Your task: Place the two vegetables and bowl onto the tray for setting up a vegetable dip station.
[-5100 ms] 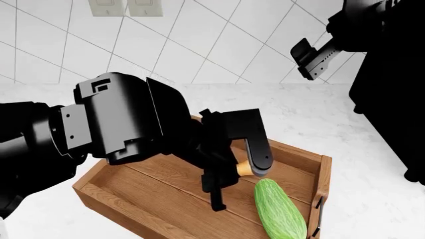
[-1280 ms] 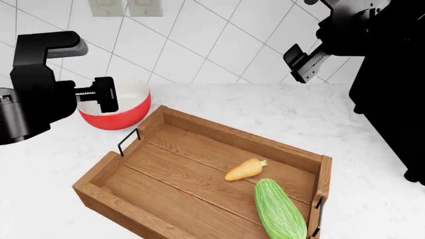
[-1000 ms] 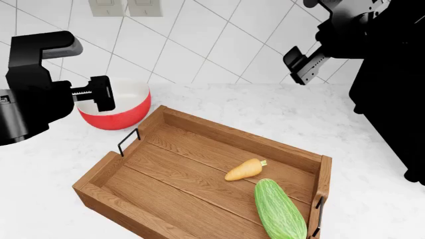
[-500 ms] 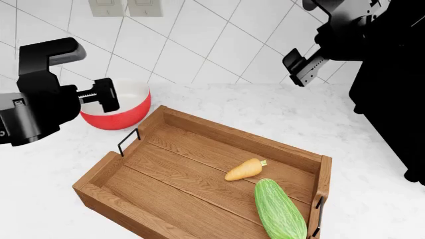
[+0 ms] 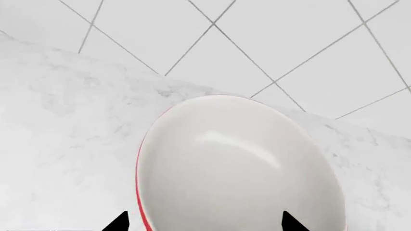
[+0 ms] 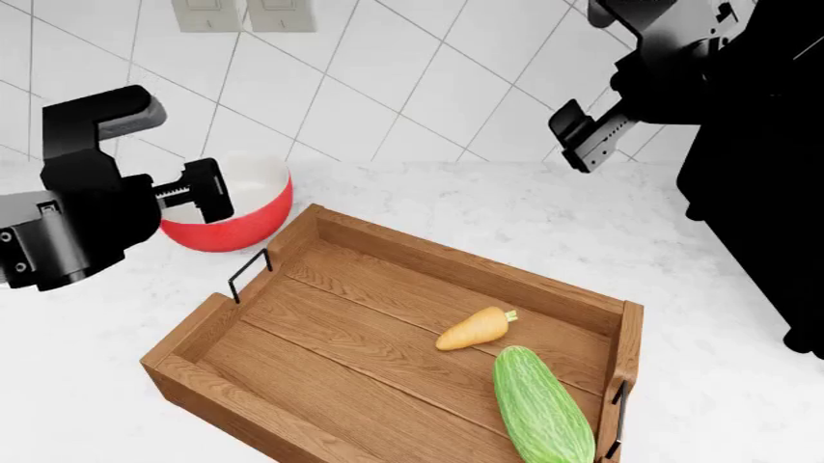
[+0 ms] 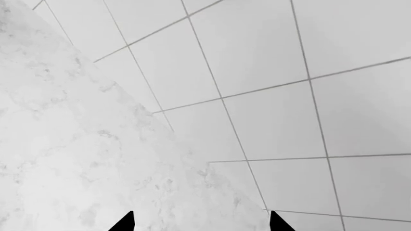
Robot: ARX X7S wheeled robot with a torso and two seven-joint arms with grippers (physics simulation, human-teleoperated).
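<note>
The wooden tray (image 6: 451,265) sits in the middle of the head view. In its right half lie the carrot (image 6: 473,329) and the striped green cucumber (image 6: 541,405). The red bowl (image 6: 251,214) stands on the counter beyond the tray's left end. My left gripper (image 6: 204,190) hovers open at the bowl's near-left side. In the left wrist view the bowl's white inside (image 5: 237,168) fills the frame below the left gripper (image 5: 203,224); one fingertip shows outside the red rim, the other over the inside. My right gripper (image 6: 586,135) hangs high near the wall, open and empty (image 7: 200,222).
A white tiled wall (image 6: 425,77) with two outlet plates (image 6: 245,13) backs the marble counter (image 6: 554,212). A tall black body (image 6: 759,193) fills the right edge. The tray's wire handle (image 6: 249,275) faces the bowl.
My left arm has left the tray, where it held the carrot, and now edges down and right toward the bowl. The carrot lies loose. The right gripper barely shifted.
</note>
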